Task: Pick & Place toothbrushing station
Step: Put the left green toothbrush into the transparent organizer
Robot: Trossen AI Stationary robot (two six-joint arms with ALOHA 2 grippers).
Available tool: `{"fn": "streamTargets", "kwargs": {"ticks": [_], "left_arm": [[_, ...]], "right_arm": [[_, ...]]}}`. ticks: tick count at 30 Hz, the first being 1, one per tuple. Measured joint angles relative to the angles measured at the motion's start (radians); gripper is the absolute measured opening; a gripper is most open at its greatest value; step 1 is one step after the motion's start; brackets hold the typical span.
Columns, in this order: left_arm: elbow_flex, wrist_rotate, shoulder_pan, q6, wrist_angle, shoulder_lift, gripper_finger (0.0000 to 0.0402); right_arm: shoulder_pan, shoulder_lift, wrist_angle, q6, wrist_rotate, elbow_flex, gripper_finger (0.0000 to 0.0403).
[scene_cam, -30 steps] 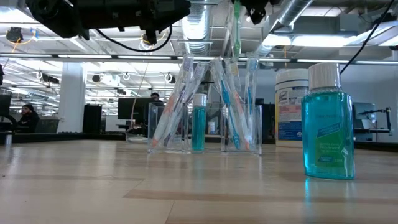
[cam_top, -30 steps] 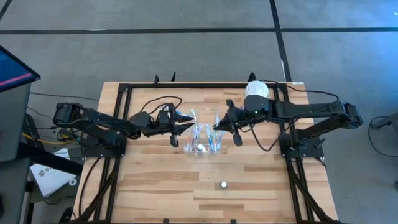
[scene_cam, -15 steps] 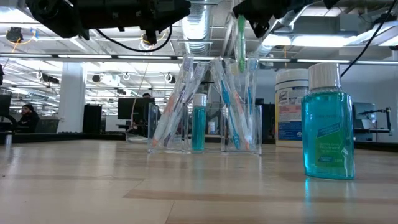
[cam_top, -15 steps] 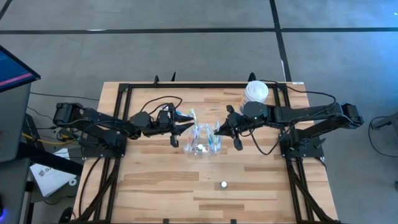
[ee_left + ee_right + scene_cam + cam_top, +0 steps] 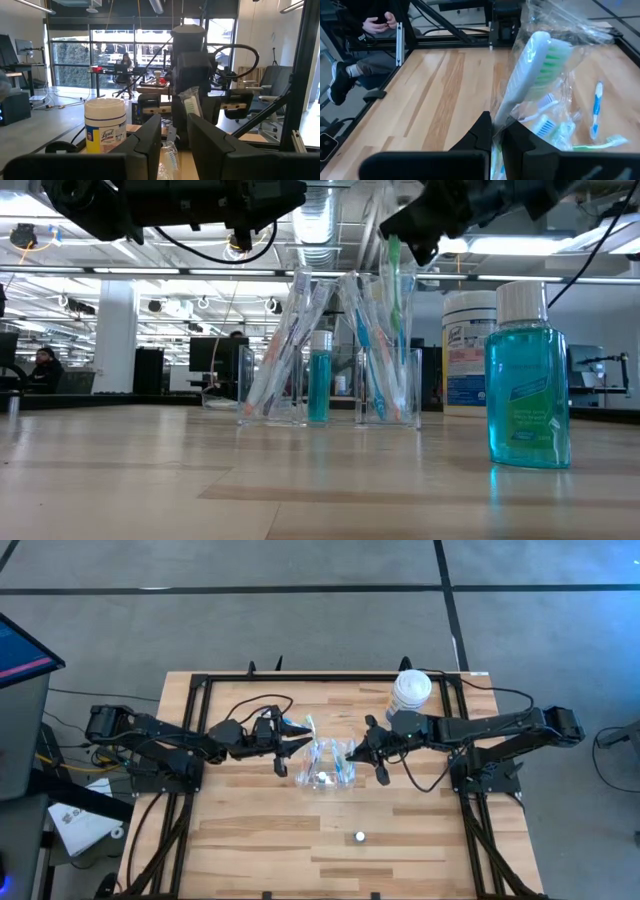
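Observation:
A clear holder (image 5: 325,772) stands mid-table, and several wrapped white-and-blue toothbrushes (image 5: 285,345) lean in it. A small clear tube with blue content (image 5: 319,385) stands upright between its two halves. My right gripper (image 5: 352,752) hovers just right of the holder and above it, shut on a wrapped toothbrush with green bristles (image 5: 545,55). That brush hangs upright (image 5: 393,275) among the other brushes' tops. My left gripper (image 5: 305,745) waits just left of the holder, above it, with its fingers (image 5: 150,137) apart and nothing gripped. My right gripper pinches the wrapped green toothbrush between its two fingers on the handle just below the head (image 5: 501,116), wrapper and all. The fingers slant slightly down from the table's right and lie across the brush. The head stands above the fingers. The handle hangs down toward the holder, its lower end hidden.
A blue mouthwash bottle with a white cap (image 5: 528,395) stands near the table's front, right of centre. A large white tub with a blue label (image 5: 412,690) stands at the far right, close behind my right arm. Black frame rails run along the table's sides.
My right gripper has come down toward the holder, still shut on the green toothbrush. The brush has stayed upright and now reaches lower among the other brushes.

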Motion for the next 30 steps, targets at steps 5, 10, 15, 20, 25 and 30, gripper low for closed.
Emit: {"fn": "streamTargets", "kwargs": {"ticks": [5, 10, 15, 20, 25, 30], "left_arm": [[0.000, 0.000, 0.000, 0.000, 0.000, 0.000, 0.0090], [0.000, 0.000, 0.000, 0.000, 0.000, 0.000, 0.0090], [0.000, 0.000, 0.000, 0.000, 0.000, 0.000, 0.0090], [0.000, 0.000, 0.000, 0.000, 0.000, 0.000, 0.0090], [0.000, 0.000, 0.000, 0.000, 0.000, 0.000, 0.0090], [0.000, 0.000, 0.000, 0.000, 0.000, 0.000, 0.0090]], "right_arm": [[-0.003, 0.000, -0.004, -0.004, 0.025, -0.012, 0.0008], [-0.003, 0.000, 0.073, 0.013, 0.026, -0.071, 0.0008], [-0.005, 0.000, 0.139, 0.034, 0.026, -0.131, 0.0008], [-0.005, 0.001, 0.179, 0.044, 0.026, -0.167, 0.0008], [-0.005, 0.010, 0.233, 0.045, 0.033, -0.196, 0.0008], [-0.005, 0.009, 0.268, 0.057, 0.034, -0.231, 0.0008]]}}
